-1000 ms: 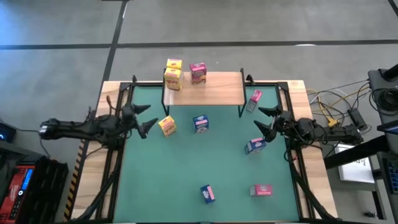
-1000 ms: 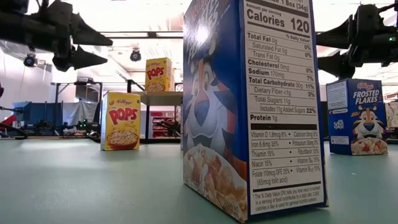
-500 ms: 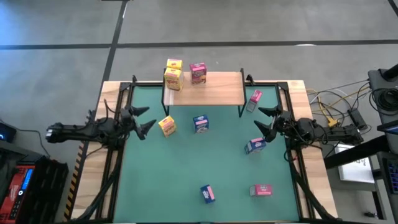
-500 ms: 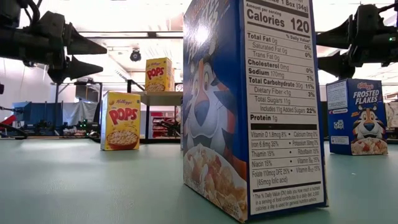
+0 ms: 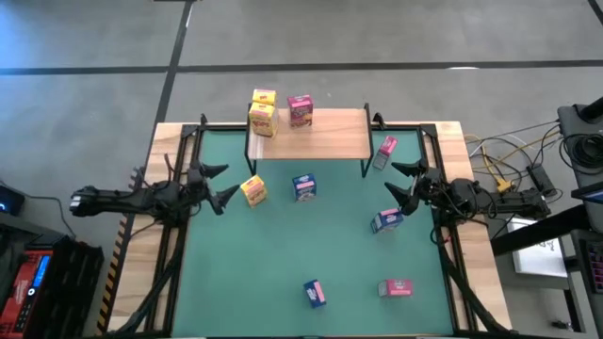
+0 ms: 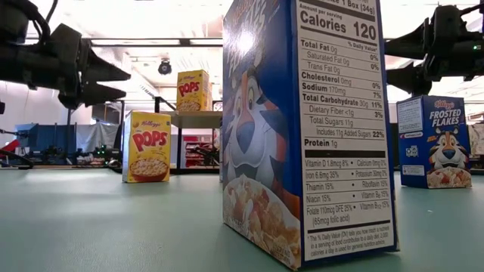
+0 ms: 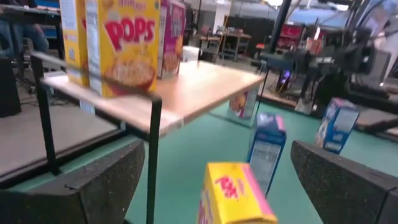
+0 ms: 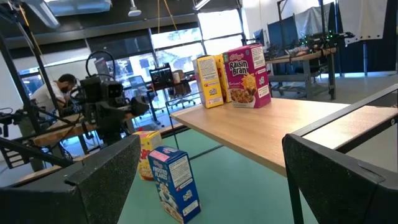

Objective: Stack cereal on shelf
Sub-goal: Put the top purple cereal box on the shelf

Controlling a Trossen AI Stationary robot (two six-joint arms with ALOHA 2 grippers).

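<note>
Cereal boxes lie scattered: two yellow boxes (image 5: 262, 112) and a pink box (image 5: 300, 110) stand together at one end of the shelf (image 5: 330, 141), the rest of whose board is bare. The left gripper (image 5: 220, 185) hangs above the green mat (image 5: 283, 254), fingers spread wide and holding nothing; a third yellow box (image 5: 252, 190) stands just ahead of its tips, and a blue box (image 5: 304, 187) is farther ahead. The right gripper (image 5: 403, 184) is likewise spread and empty near the mat's opposite edge, with a tilted blue box (image 5: 386, 221) just beside it and a pink box (image 5: 385, 151) leaning near the shelf's leg. Another blue box (image 5: 315, 293) and pink box (image 5: 395, 287) lie well away from both grippers, with open mat between. Beyond the table, the wrist views show a workshop with benches and a seated person (image 8: 53, 93).
</note>
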